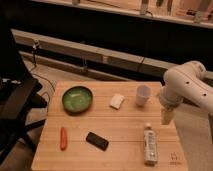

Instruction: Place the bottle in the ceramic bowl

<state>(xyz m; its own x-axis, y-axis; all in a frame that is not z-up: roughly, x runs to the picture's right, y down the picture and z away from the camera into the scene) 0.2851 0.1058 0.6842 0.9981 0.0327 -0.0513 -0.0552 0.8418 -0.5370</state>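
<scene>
The bottle is a slim clear-whitish plastic bottle with a pale label and white cap. It lies flat near the front right corner of the wooden table. The ceramic bowl is round, shallow and green with a darker rim. It stands at the back left of the table and holds nothing. My gripper hangs from the white arm at the table's right side, above and slightly right of the bottle's cap end, apart from it.
A white cup stands at the back right, close to the arm. A pale sponge-like block lies beside it. A black rectangular object and an orange-red carrot-like object lie at the front. A dark chair stands to the left.
</scene>
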